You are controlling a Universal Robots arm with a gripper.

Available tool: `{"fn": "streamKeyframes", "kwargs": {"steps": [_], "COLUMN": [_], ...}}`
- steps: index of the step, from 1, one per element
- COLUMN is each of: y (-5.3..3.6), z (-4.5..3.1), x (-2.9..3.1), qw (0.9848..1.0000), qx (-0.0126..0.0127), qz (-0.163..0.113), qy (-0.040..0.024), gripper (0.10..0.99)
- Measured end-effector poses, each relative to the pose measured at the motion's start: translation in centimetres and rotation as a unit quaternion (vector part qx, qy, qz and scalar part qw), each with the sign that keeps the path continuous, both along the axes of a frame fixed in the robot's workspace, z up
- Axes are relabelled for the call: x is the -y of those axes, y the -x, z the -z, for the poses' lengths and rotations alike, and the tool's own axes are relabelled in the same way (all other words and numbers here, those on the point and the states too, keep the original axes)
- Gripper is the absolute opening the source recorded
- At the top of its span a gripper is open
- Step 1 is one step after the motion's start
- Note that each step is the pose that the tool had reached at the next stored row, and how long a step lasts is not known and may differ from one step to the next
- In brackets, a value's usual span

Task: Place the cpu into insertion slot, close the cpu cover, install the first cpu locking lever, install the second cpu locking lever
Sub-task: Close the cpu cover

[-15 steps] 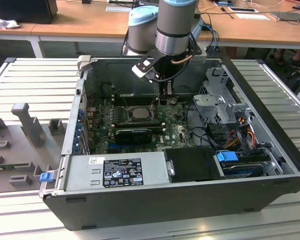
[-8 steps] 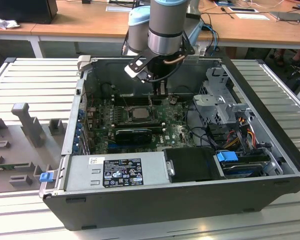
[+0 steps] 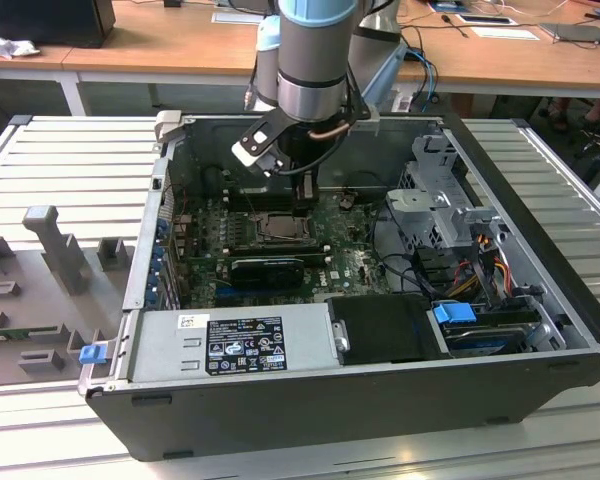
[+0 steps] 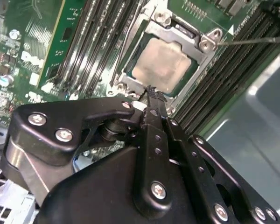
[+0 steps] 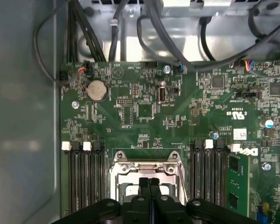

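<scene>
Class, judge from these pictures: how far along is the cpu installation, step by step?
Done: the cpu lies in the slot, and the cover looks lowered around it. In hand: the gripper, fingers shut and empty, sits at the slot's edge. Left: the levers; one thin lever sticks out past the cover, seemingly unlatched; the other I cannot make out.

- Arm: grey wrist segment upright, aimed straight down in the exterior view.
- Gripper: hangs beneath the wrist; black fingers pressed together in the first wrist view.
</scene>
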State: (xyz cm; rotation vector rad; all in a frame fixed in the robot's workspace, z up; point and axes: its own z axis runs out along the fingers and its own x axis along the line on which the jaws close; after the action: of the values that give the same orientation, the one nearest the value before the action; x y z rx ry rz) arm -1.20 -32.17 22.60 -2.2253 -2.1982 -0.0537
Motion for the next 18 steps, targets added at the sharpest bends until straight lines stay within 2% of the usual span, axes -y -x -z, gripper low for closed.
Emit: {"fn": "streamKeyframes", "kwargs": {"steps": [2, 4, 7, 9, 11, 16, 18], "y": [1.00, 1.21, 1.37, 1.60, 1.98, 2.70, 3.41], "z": [0.38, 0.53, 0.70, 0.72, 0.73, 0.74, 0.79], "x": [0.00, 0.01, 0.04, 0.05, 0.06, 0.06, 0.06], "qw": [1.0000, 1.0000, 1.0000, 0.9999, 0.9999, 0.9999, 0.9999], "qx": [0.0003, 0.0019, 0.0081, 0.0101, 0.0110, 0.0113, 0.0121], "qz": [-0.001, -0.002, -0.005, -0.006, -0.007, -0.007, -0.007], "qy": [0.0000, 0.0000, 0.0001, 0.0001, 0.0000, 0.0000, 0.0000], "gripper": [0.106, 0.106, 0.106, 0.106, 0.106, 0.106, 0.106]}}
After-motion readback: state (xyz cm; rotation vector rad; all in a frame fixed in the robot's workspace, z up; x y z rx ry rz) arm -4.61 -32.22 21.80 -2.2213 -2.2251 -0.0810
